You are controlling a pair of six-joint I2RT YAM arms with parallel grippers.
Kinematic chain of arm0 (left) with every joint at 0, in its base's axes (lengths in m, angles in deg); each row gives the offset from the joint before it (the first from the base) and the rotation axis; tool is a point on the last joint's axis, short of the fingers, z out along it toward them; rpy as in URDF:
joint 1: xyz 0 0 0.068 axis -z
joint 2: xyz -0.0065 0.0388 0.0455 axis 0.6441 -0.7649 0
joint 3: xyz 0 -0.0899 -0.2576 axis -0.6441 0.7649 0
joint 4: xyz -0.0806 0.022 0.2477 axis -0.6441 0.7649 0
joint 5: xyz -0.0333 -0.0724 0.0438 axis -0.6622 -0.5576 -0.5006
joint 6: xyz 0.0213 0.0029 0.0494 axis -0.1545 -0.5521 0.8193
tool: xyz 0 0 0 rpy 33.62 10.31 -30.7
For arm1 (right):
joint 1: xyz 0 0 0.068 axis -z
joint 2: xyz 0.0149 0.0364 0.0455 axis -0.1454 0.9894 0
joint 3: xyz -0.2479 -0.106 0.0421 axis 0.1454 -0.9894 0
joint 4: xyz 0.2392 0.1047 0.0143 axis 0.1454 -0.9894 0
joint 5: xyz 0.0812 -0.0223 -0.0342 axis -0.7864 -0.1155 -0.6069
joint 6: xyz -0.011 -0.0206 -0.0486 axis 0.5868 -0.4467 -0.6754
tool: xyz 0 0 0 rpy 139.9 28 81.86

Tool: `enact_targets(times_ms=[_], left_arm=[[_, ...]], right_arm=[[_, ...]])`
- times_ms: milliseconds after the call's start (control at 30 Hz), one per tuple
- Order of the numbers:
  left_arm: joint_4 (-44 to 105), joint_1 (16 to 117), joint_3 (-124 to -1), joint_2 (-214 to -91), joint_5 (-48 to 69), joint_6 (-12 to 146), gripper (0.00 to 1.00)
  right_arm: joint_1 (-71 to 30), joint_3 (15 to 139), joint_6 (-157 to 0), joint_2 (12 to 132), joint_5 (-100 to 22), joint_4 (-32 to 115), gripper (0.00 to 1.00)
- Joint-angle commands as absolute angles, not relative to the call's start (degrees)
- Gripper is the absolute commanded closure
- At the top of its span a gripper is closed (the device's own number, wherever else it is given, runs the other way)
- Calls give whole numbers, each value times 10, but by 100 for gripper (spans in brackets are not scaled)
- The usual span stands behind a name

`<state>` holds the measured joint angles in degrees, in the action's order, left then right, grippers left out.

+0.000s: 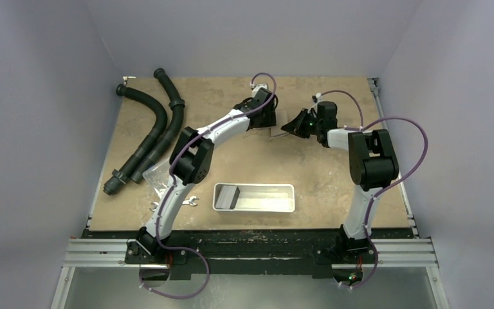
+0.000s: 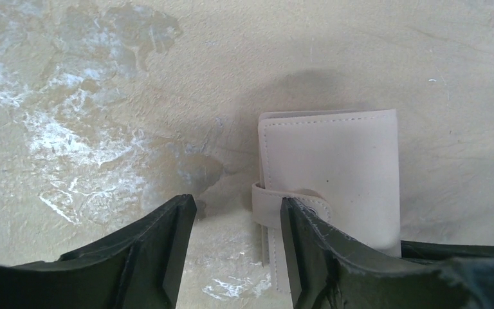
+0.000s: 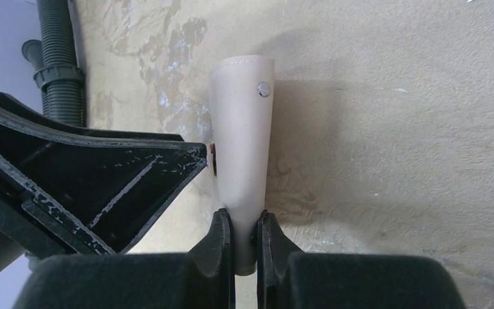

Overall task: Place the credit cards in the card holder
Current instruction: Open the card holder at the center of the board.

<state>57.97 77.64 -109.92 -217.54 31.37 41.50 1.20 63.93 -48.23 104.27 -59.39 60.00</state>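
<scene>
The holder (image 1: pixel 275 133) sits on the counter (image 1: pixel 334 187), in its far half and about midway between the left and right edges, between the two arms' tips. It is folded shut with its beige outside facing up.

The right jaws (image 3: pixel 244 217) are clenched on the beige holder itself, which rises between the fingers and carries a small metal stud (image 3: pixel 264 89) near its far end.

The left jaws (image 2: pixel 237 203) are spread apart and grasp nothing. Bare counter and the edge of the strap show in the gap. The right-hand finger (image 2: pixel 315 244) of this pair lies over the holder's near left corner, though I cannot tell whether it touches.

A white tray (image 1: pixel 257 185) lies along the near edge, around the middle. A stack of light grey cards (image 1: pixel 227 196) is in its left end. I cannot make out any other cards.

A silver wrench (image 1: pixel 192 202) lies just left of the tray, partly under the left arm. Two black ribbed hoses (image 1: pixel 154 129) curve from the far left corner down along the left edge.
</scene>
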Motion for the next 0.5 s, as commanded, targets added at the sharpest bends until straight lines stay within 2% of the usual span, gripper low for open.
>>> enact_targets(times_ms=[0, 233, 467], left_arm=[[573, 794, -1113, -2144, 326, 406, 41], [505, 797, -1055, -2093, 311, 372, 39], [453, 797, -1016, -2065, 287, 360, 43]], right_arm=[[3, 642, -510, 1019, -545, 597, 100], [-1, 643, -512, 1020, -548, 596, 100], [-1, 645, -512, 1025, -553, 595, 100]])
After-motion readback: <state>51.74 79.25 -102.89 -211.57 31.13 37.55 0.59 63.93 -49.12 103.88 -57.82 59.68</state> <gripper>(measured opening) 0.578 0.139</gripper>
